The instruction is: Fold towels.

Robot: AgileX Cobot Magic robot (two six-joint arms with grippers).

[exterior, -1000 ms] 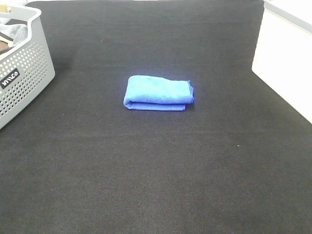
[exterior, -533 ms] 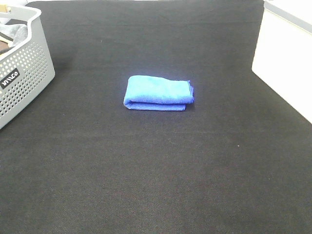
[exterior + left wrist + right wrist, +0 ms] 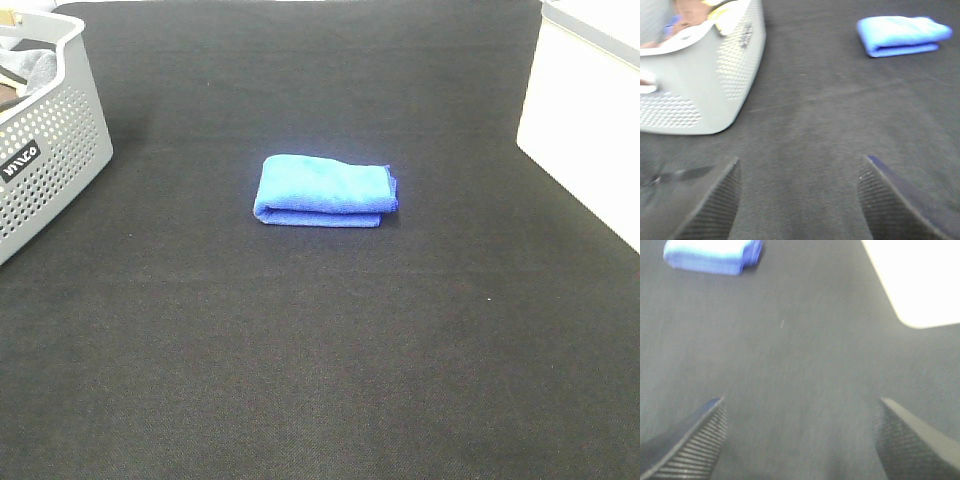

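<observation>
Towel-wise, the fuzzy royal-blue microfibre towel sits folded on the black cloth table; my left gripper and right gripper both hang wide apart, empty.

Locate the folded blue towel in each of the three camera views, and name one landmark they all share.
Exterior high: the blue towel lies folded near the middle of the black mat.
Left wrist: the towel sits far from the open left gripper, with the grey basket also in view.
Right wrist: the towel lies far beyond the open right gripper.
Shared landmark: the black mat.
</observation>
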